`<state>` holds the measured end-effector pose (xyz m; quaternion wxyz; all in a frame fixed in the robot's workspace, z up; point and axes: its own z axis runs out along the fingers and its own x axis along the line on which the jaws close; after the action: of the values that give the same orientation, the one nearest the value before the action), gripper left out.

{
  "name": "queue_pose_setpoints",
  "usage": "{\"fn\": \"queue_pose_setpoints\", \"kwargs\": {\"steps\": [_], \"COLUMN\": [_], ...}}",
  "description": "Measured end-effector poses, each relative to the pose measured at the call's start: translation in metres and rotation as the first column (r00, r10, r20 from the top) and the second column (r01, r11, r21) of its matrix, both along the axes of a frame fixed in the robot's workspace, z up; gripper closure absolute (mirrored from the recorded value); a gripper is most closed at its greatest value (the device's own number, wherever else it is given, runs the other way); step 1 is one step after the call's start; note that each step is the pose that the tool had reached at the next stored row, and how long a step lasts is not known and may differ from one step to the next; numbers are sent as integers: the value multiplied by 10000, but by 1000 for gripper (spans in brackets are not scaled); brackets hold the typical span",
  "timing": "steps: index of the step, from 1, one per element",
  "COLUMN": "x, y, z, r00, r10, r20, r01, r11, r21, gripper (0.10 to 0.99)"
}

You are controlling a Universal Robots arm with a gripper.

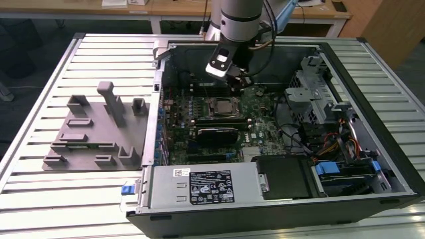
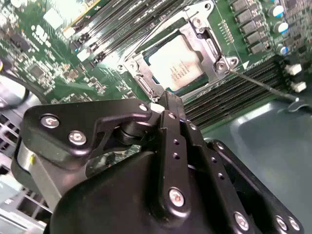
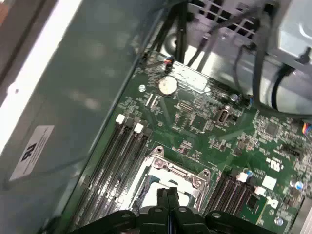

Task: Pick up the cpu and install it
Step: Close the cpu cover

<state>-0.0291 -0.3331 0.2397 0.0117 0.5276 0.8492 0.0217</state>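
Observation:
The cpu (image 1: 222, 105) lies flat in the black socket in the middle of the green motherboard (image 1: 265, 124), inside the open computer case. In the second wrist view its silver-grey top (image 2: 178, 66) shows through the socket's metal frame (image 2: 209, 46), which lies over its edges. A thin lever rod (image 2: 263, 85) sticks out beside the frame. My gripper (image 2: 165, 100) hangs just above one edge of the socket, its black fingers pressed together with nothing between them. In the first wrist view the gripper (image 3: 168, 192) sits over the socket frame (image 3: 178, 170).
Rows of memory slots (image 3: 117, 161) flank the socket. A grey moulded tray (image 1: 93, 134) sits on the slatted table at the exterior view's left. The power supply (image 1: 199, 186) fills the case's near side. Drive cage and cables (image 1: 319, 109) crowd the exterior view's right.

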Motion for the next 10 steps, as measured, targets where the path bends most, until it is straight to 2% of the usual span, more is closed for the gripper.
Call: {"fn": "queue_pose_setpoints", "kwargs": {"steps": [4, 10], "x": [0, 0], "y": [0, 0], "z": [0, 0], "r00": [9985, 9973], "r10": [552, 740], "r20": [0, -1], "r01": [-552, -740], "r11": [9985, 9973], "r21": [0, 0], "gripper": [980, 980]}}
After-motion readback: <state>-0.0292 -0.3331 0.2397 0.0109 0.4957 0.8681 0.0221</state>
